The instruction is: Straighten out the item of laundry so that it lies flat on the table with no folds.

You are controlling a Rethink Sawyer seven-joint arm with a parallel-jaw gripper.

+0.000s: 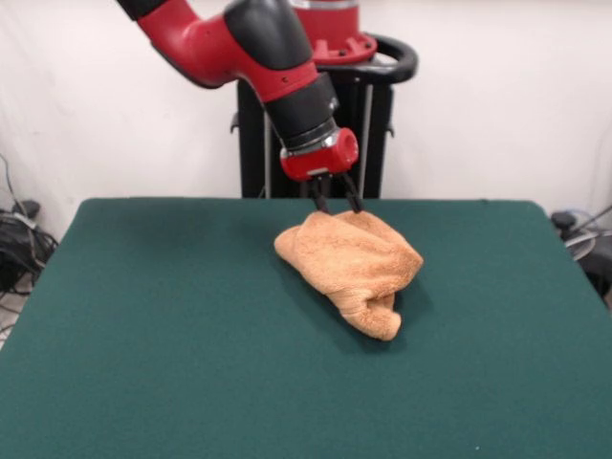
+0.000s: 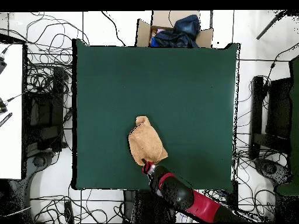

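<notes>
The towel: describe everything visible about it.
The towel is a small orange-tan piece of looped, terry-looking cloth. It is not flat: it sits bunched in a rumpled heap with thick folds, and one rolled end points toward the camera in the front view. It rests on the dark green table, on the half nearer the robot and roughly midway across. The tool comes down at its robot-side edge, its dark fingers wide open at the cloth; they are not pinching it.

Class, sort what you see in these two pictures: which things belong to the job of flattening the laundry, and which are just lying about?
Belong to the job:
towel, crumpled
table
end effector, at the towel's far edge

Just lying about:
cardboard box with dark cloth in it, off the table
cables on the floor
</notes>
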